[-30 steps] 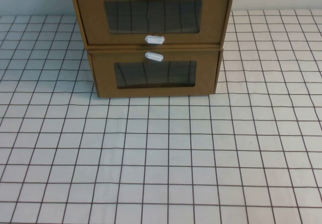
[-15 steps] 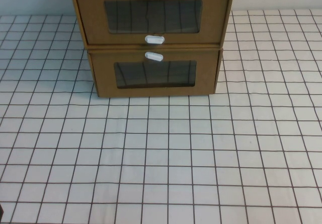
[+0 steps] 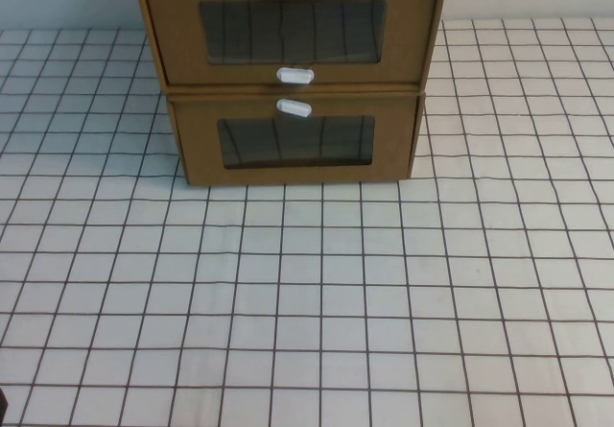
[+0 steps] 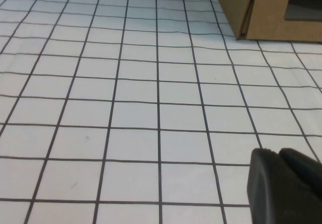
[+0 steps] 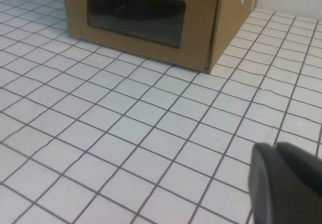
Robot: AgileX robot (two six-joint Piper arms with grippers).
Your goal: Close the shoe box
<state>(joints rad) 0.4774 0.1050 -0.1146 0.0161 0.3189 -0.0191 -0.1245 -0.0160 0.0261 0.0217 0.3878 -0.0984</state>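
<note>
The shoe box [image 3: 173, 34] is the upper of two stacked brown cardboard boxes at the table's far middle. Its white pull [image 3: 295, 75] sits below its clear window [image 3: 292, 31]. Its front panel looks wider than the lower box's front and overhangs it. My left gripper [image 4: 276, 153] hovers low over the tablecloth, shut and empty, well short of the boxes. My right gripper [image 5: 274, 146] is also shut and empty, low over the cloth on the near right side. In the high view only a dark speck of the left arm [image 3: 2, 403] shows.
The lower cardboard box [image 3: 197, 144] has its white pull [image 3: 294, 108] above its window; it also shows in the right wrist view [image 5: 201, 27] and the left wrist view [image 4: 266, 12]. A white grid-lined cloth [image 3: 307, 293] covers the table.
A dark bit of the left arm has come into the bottom left corner of the high view. The boxes have not moved.
</note>
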